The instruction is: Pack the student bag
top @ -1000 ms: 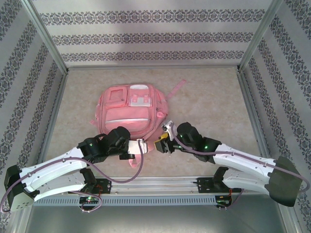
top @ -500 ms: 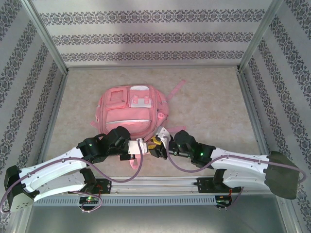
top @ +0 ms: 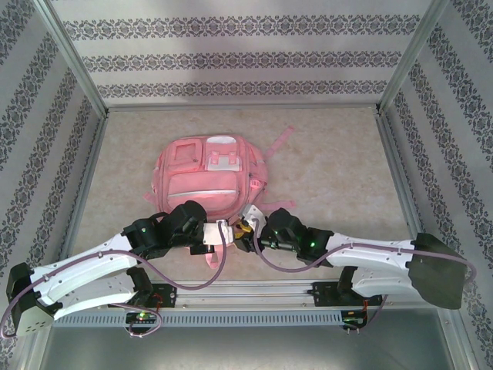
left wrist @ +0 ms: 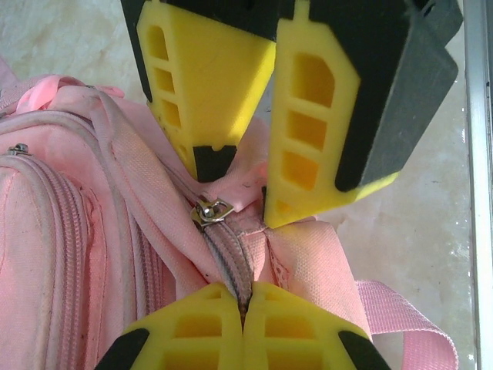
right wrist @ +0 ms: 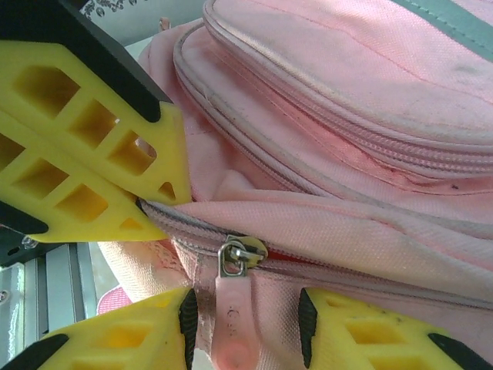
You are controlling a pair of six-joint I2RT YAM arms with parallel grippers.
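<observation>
My left gripper (left wrist: 243, 299) has its 2 yellow fingers pressed together, pinching the pink fabric and zipper tape at the near end of the student bag (left wrist: 69, 231). My right gripper (right wrist: 245, 327) has its jaws apart, with 1 black pad on each side of the pink pull tab (right wrist: 231, 343) that hangs from the metal slider (right wrist: 240, 256). There is a clear gap on each side of the tab. Neither pad touches it.

In the left wrist view the right gripper's fingers (left wrist: 208, 92) reach in from the top of the frame, straddling the seam just past the slider. The 2 grippers face each other tip to tip along the zipper line.

From the top camera, the bag lies flat with its pocket side up on the beige marbled table (top: 339, 177), roughly mid-table and a little left of centre. Its long axis runs from the near edge to the far edge. The zippered end that I am holding points at the arm bases, the 2 small white-trimmed pockets sit at the far end, and a wider pocket lies between them and the grippers.

A pink strap (top: 283, 140) trails off the far right corner. Another strap (top: 209, 258) loops toward the near rail. Any label or print on the pockets is too small for me to read.
</observation>
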